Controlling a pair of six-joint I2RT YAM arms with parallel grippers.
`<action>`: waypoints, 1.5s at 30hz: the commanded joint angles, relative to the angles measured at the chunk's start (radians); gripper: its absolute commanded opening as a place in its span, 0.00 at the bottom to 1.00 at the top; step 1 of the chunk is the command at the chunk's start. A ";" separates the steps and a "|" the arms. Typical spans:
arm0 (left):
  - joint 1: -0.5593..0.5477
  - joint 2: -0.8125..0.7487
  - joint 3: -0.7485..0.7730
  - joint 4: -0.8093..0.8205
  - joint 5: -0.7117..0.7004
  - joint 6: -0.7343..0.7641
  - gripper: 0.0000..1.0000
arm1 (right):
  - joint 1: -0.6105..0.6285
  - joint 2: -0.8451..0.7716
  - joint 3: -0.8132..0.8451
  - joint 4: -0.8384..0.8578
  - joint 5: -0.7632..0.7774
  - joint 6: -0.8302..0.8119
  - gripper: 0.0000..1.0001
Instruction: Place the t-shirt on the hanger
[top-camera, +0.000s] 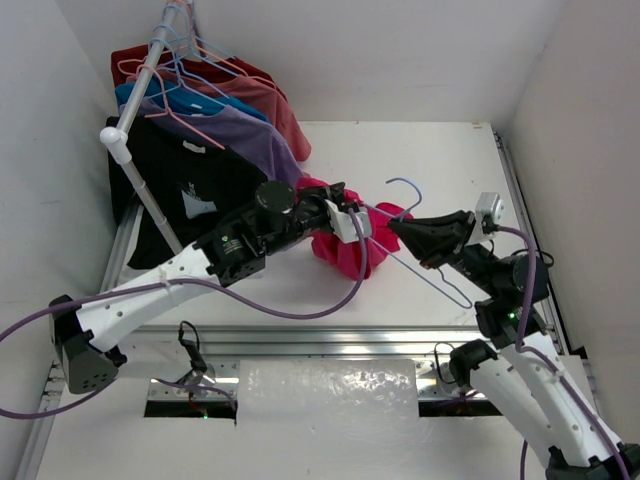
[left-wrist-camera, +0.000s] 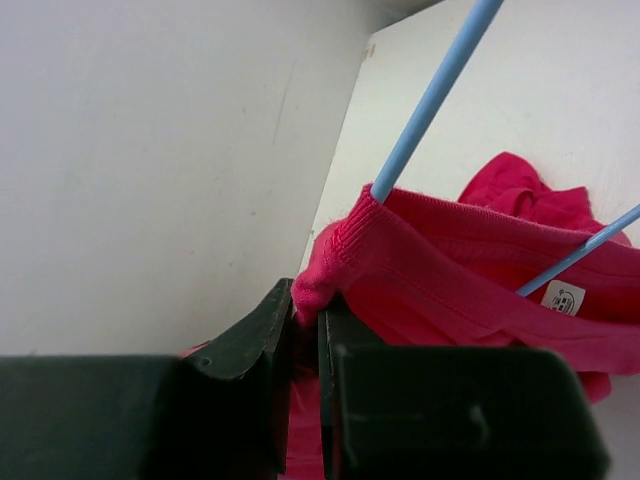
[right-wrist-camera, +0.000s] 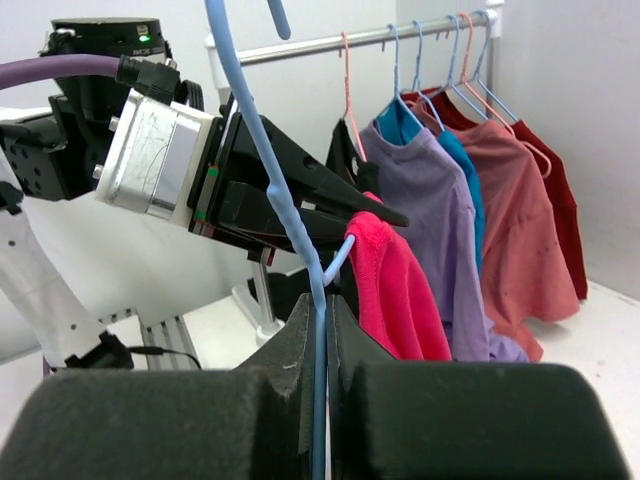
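Observation:
The magenta-red t-shirt (top-camera: 345, 252) hangs bunched over the middle of the table, its collar threaded by the light-blue wire hanger (top-camera: 440, 278). My left gripper (top-camera: 340, 195) is shut on a fold of the collar edge; in the left wrist view the cloth (left-wrist-camera: 460, 270) is pinched between the jaws (left-wrist-camera: 305, 322), with the hanger wire (left-wrist-camera: 430, 100) entering the collar and the white label (left-wrist-camera: 563, 297) showing. My right gripper (top-camera: 402, 228) is shut on the hanger; in the right wrist view the wire (right-wrist-camera: 270, 170) runs between its closed fingers (right-wrist-camera: 322, 325), and the shirt (right-wrist-camera: 395, 290) drapes off one arm.
A clothes rail (top-camera: 150, 72) at the back left carries purple (top-camera: 250, 135), salmon (top-camera: 285, 110), teal and dark red shirts on wire hangers, with a black shirt (top-camera: 190, 190) below. White walls close in on the left, back and right. A plastic sheet (top-camera: 330, 385) lies at the near edge.

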 joint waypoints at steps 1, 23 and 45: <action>-0.086 -0.029 0.068 0.056 0.049 -0.088 0.00 | 0.005 0.052 0.044 0.156 -0.031 0.028 0.00; -0.095 -0.138 0.071 -0.220 -0.638 -0.568 0.00 | 0.005 -0.070 0.200 -0.683 0.380 -0.007 0.96; -0.095 -0.221 0.000 -0.147 -0.479 -0.632 0.00 | 0.017 0.408 0.004 -0.068 0.216 0.375 0.61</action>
